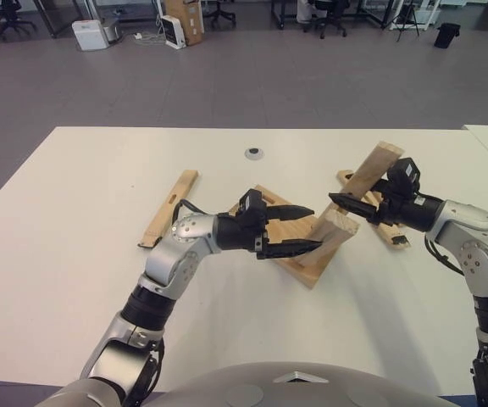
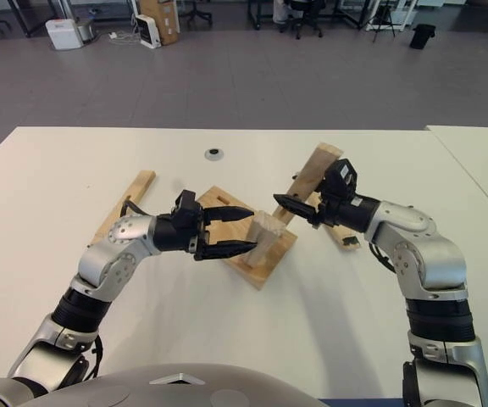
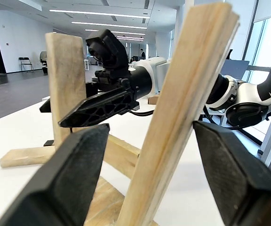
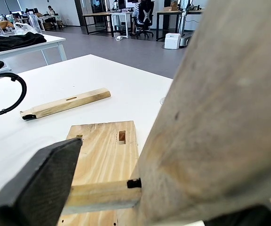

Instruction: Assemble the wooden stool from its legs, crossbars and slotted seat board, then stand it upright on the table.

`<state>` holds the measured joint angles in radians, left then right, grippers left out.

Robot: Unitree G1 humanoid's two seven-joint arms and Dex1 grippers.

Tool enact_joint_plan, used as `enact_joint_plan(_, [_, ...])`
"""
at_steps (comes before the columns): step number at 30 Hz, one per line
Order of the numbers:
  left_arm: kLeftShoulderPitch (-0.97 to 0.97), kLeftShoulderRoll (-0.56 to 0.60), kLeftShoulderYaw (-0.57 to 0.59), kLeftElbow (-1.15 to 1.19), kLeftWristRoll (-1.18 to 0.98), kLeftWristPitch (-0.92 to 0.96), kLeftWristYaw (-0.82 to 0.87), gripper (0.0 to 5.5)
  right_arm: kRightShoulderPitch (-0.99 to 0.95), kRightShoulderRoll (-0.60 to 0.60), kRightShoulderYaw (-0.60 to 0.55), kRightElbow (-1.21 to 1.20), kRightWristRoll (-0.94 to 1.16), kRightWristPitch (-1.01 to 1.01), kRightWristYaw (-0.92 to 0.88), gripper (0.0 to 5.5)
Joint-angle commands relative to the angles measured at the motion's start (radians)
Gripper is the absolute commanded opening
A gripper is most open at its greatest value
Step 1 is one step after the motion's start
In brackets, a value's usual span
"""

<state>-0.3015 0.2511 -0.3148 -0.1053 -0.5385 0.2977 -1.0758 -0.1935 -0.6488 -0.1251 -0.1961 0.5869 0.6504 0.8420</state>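
Seat board (image 1: 310,268) lies flat; left hand (image 1: 316,229) spread around near leg (image 1: 337,225), right hand (image 1: 339,202) open around far leg (image 1: 376,165)

The seat board (image 1: 307,271) lies flat at mid-worktop (image 1: 74,254). From it, you have a leg (image 1: 339,222) standing tilted on its 3 o'clock edge, between the spread fingers of the left pincer (image 1: 314,227). A second leg (image 1: 373,168) leans at 2 o'clock, against the right pincer (image 1: 339,203). A loose bar (image 1: 169,208) lies at 9 o'clock.
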Motion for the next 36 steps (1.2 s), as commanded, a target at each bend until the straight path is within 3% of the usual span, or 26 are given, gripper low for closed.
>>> enact_joint_plan(1, [-0.070, -0.039, 0.013, 0.056, 0.074, -0.007, 0.096, 3.25, 0.024, 0.068, 0.108, -0.090, 0.100, 0.034, 0.103, 3.70])
enact_joint_plan(6, [-0.018, -0.033, -0.016, 0.012, 0.067, 0.007, 0.093, 3.25, 0.006, 0.089, 0.077, -0.061, 0.082, 0.018, 0.071, 3.70])
enact_joint_plan(10, [0.011, -0.011, -0.002, -0.021, 0.063, 0.019, 0.104, 3.25, -0.107, 0.141, -0.031, 0.045, 0.044, -0.021, -0.062, 3.70])
enact_joint_plan(13, [0.031, 0.001, 0.012, -0.052, 0.060, 0.030, 0.116, 3.25, -0.169, 0.160, -0.046, 0.065, 0.028, -0.032, -0.103, 3.70])
enact_joint_plan(23, [-0.027, 0.067, 0.175, -0.057, -0.049, 0.094, 0.110, 3.25, -0.265, 0.168, -0.102, 0.178, -0.010, -0.092, -0.185, 3.70])
enact_joint_plan(26, [-0.171, 0.057, 0.306, 0.103, -0.062, 0.042, 0.174, 3.25, -0.299, 0.144, -0.180, 0.175, 0.033, -0.092, -0.213, 3.70])
enact_joint_plan(28, [-0.275, 0.090, 0.337, 0.313, 0.050, -0.065, 0.238, 3.25, -0.341, 0.143, -0.261, 0.149, 0.109, -0.068, -0.245, 3.70])
enact_joint_plan(32, [-0.409, 0.153, 0.233, 0.747, 0.350, -0.270, 0.362, 3.25, -0.341, 0.110, -0.342, 0.118, 0.177, -0.040, -0.290, 3.70])
enact_joint_plan(36, [-0.471, 0.146, 0.077, 1.120, 0.606, -0.415, 0.484, 3.25, -0.093, 0.004, -0.287, 0.127, -0.019, -0.066, -0.286, 3.70])
